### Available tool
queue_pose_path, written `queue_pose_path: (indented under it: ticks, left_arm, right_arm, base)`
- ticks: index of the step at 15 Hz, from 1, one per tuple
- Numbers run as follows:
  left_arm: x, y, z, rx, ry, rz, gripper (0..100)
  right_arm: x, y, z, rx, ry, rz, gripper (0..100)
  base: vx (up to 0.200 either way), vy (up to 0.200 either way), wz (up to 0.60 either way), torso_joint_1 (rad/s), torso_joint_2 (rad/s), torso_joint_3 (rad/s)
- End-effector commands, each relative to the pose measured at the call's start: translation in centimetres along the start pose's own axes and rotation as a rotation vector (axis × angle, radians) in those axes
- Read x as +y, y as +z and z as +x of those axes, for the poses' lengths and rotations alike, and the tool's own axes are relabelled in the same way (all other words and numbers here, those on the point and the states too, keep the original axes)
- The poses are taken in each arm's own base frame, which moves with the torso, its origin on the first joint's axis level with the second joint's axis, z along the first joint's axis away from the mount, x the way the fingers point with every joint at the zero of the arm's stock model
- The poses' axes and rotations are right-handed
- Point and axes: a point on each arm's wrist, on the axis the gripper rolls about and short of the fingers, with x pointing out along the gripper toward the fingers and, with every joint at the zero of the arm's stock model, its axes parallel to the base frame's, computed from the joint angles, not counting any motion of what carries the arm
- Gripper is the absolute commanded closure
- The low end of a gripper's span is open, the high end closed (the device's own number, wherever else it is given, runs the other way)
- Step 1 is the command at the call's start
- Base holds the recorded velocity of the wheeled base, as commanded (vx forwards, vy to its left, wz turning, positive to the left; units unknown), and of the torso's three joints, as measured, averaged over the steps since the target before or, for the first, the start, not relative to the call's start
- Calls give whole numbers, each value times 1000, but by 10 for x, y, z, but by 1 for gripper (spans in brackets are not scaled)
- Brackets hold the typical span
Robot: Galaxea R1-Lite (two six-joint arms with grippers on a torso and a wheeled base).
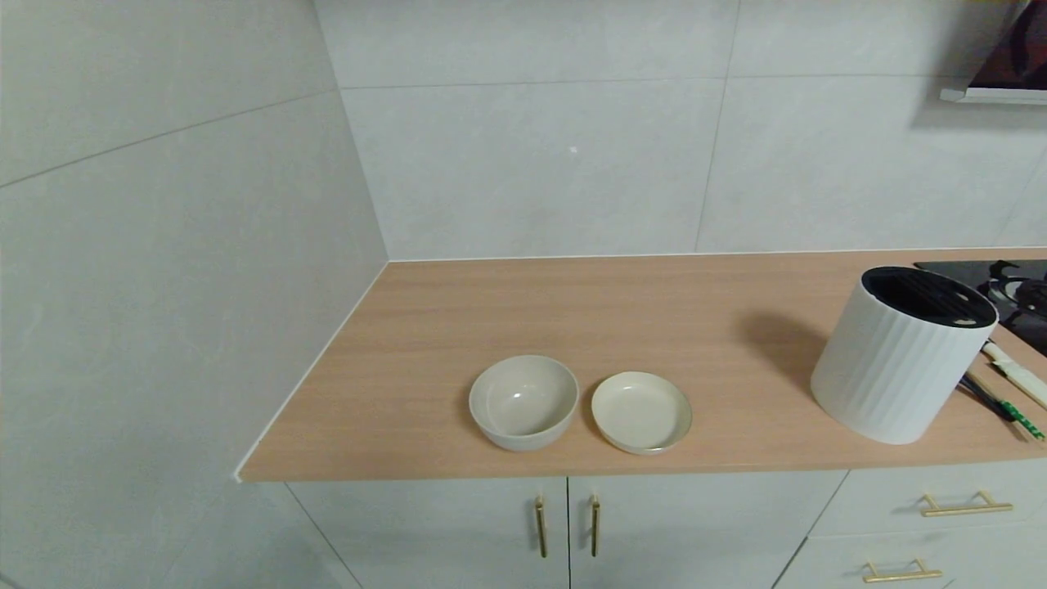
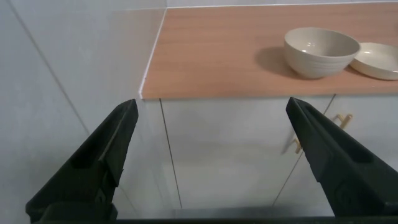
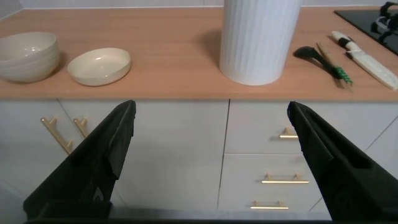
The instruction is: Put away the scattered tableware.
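Observation:
A cream bowl (image 1: 523, 401) (image 2: 321, 51) (image 3: 27, 56) stands near the front edge of the wooden counter (image 1: 572, 319), with a shallow cream plate (image 1: 641, 411) (image 2: 377, 60) (image 3: 99, 65) just to its right. A white ribbed utensil holder (image 1: 901, 353) (image 3: 259, 38) with a black top stands farther right. Beside it lie a dark ladle (image 3: 309, 54), green-tipped chopsticks (image 1: 1014, 409) (image 3: 336, 68) and a white-handled knife (image 1: 1017, 373) (image 3: 364, 57). My left gripper (image 2: 211, 140) hangs open below counter height before the cabinet's left end. My right gripper (image 3: 211, 140) is open, low in front of the drawers.
Tiled walls close the counter at the left and back. A black stove (image 1: 1006, 290) sits at the far right. Cabinet doors with gold handles (image 1: 540, 526) and drawers (image 1: 965, 505) lie below the counter edge.

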Motion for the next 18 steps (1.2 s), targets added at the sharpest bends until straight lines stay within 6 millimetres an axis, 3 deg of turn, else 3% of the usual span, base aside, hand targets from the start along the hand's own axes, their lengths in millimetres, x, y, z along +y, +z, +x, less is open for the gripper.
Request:
queue_pose_path:
  ticks: [1,9,18]
  left_arm:
    - [0,0,0,0,0,0,0]
    - [0,0,0,0,0,0,0]
    - [0,0,0,0,0,-1,0]
  right_arm:
    - [0,0,0,0,0,-1,0]
    - [0,0,0,0,0,-1,0]
    - [0,0,0,0,0,-1,0]
  base:
    - [0,0,0,0,0,0]
    - [0,0,0,-21,43,24]
    - [0,0,0,-238,521,279]
